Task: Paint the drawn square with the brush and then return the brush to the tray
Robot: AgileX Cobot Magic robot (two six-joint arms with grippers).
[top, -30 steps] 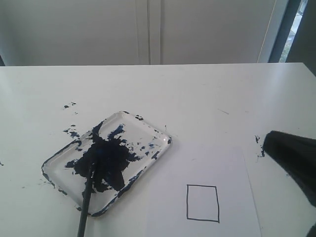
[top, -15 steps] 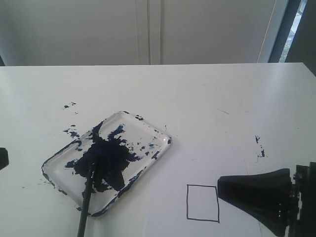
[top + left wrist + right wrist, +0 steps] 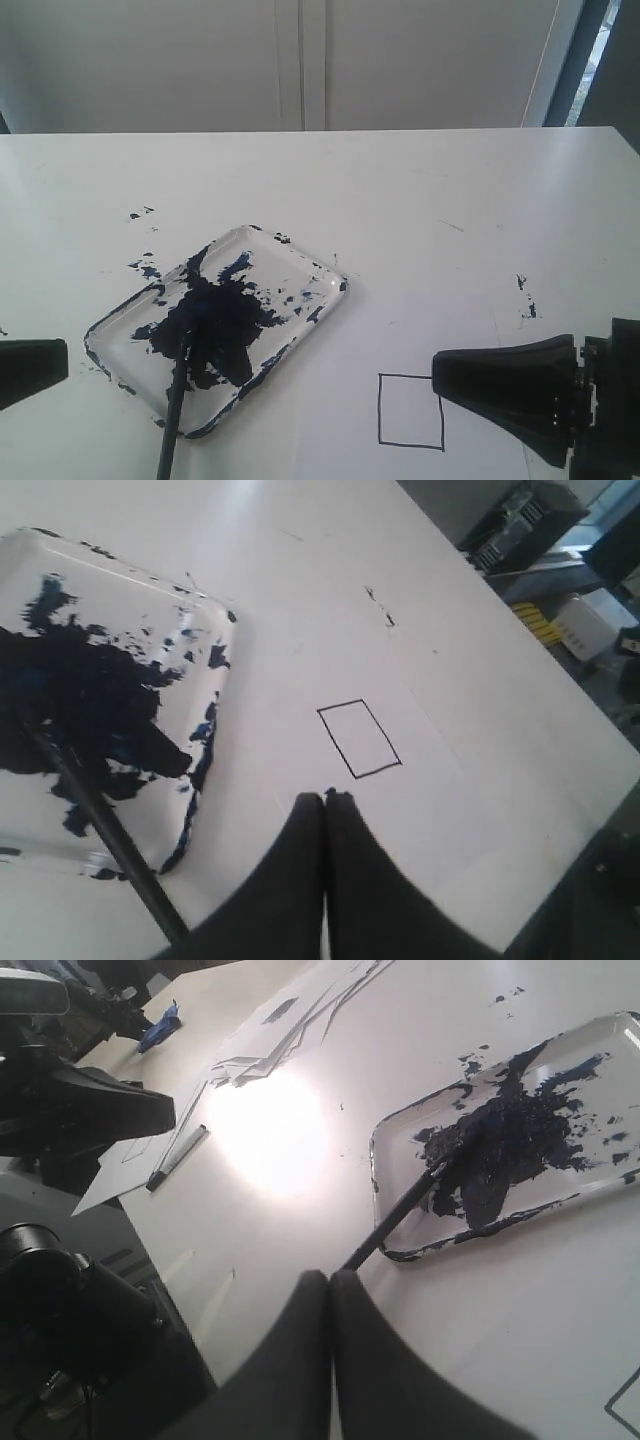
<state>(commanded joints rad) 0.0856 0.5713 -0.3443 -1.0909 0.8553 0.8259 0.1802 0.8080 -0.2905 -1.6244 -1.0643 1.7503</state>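
The clear tray, smeared with dark blue paint, lies left of centre on the white table. The black brush rests with its tip in the paint and its handle over the tray's near rim; nothing holds it. The drawn square on the white paper is unpainted inside. My right gripper is shut and empty, its tip at the square's upper right corner. My left gripper is shut and empty at the left edge, beside the tray. The left wrist view shows the left gripper, square, brush and tray.
Dark paint specks dot the table around the tray, with more to the right. The white paper lies under the square. In the right wrist view, loose sheets and a pen lie beyond the tray.
My right gripper swung from the right edge down and left to the square's corner. My left gripper came into view at the left edge. Brush and tray stayed put.
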